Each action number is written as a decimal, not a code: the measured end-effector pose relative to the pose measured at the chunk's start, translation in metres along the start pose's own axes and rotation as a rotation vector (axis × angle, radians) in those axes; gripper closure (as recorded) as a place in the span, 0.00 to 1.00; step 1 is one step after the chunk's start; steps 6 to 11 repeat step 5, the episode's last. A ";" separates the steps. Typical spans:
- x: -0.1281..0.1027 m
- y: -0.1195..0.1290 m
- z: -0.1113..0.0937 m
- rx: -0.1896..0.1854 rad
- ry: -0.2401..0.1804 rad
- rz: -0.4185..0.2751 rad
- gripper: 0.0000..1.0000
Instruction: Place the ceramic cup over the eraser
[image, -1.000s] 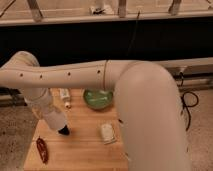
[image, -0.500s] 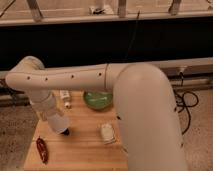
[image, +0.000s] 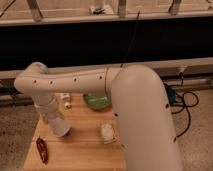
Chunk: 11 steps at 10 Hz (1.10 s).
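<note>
The arm reaches left across the wooden table. The gripper points down over the table's left side. It holds nothing, and the cup is not clear to see. The eraser, small and white, lies to the right of the gripper, near it. So the cup likely must go right.

Matt wooden table, glossy green bowl; pincer above table's left.

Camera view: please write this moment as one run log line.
gripper: low over left side of light wooden table | white ceramic cup: on table, apart from gripper | green bowl: behind cup | eraser: not identified
</note>
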 end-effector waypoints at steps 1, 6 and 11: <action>0.000 0.001 0.004 0.001 -0.005 0.002 0.57; -0.002 -0.001 0.017 0.017 -0.005 0.008 0.24; -0.002 -0.001 0.017 0.017 -0.005 0.008 0.24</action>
